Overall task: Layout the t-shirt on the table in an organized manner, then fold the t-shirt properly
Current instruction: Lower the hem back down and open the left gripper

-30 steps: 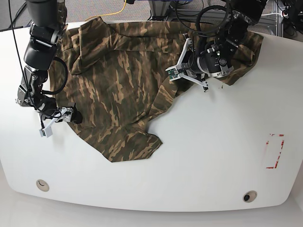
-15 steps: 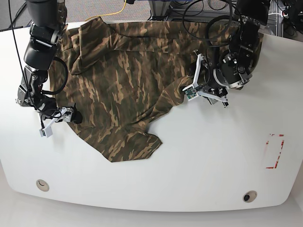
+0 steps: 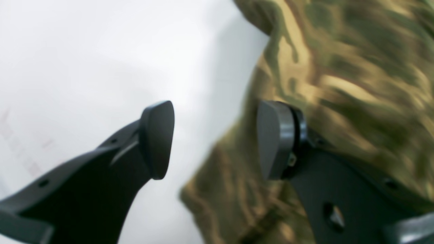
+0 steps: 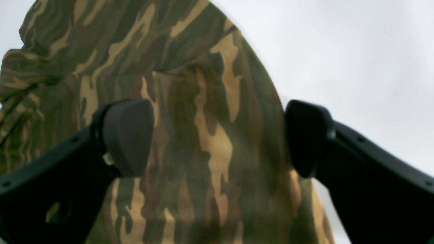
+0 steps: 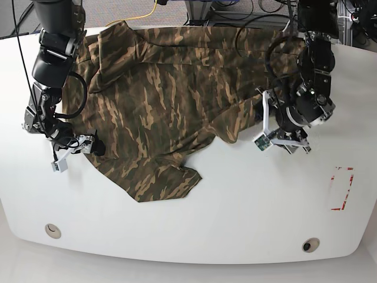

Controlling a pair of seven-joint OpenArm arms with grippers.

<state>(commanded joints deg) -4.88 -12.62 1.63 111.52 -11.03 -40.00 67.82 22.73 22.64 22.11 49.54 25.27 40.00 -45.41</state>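
Note:
The camouflage t-shirt [image 5: 153, 100] lies spread and rumpled over the back left of the white table [image 5: 235, 206], with one lobe [image 5: 168, 183] reaching toward the front. My left gripper [image 5: 283, 144] hovers open just off the shirt's right edge. In the left wrist view it [image 3: 216, 139] straddles that edge, one finger over bare table [image 3: 84, 51] and the other over the t-shirt [image 3: 339, 67]. My right gripper [image 5: 75, 154] sits at the shirt's left edge. In the right wrist view it [image 4: 217, 137] is open, with the t-shirt [image 4: 210, 101] below it and nothing pinched.
Two round grommet holes [image 5: 53, 230] [image 5: 310, 244] sit near the front edge. A red-marked rectangle [image 5: 341, 188] is at the right. Cables, one of them a yellow cable [image 5: 154, 9], run behind the table's back edge.
My left gripper has swung right and toward the front, from over the shirt to its right edge. The shirt's fold there now reaches further right. The right arm has barely moved.

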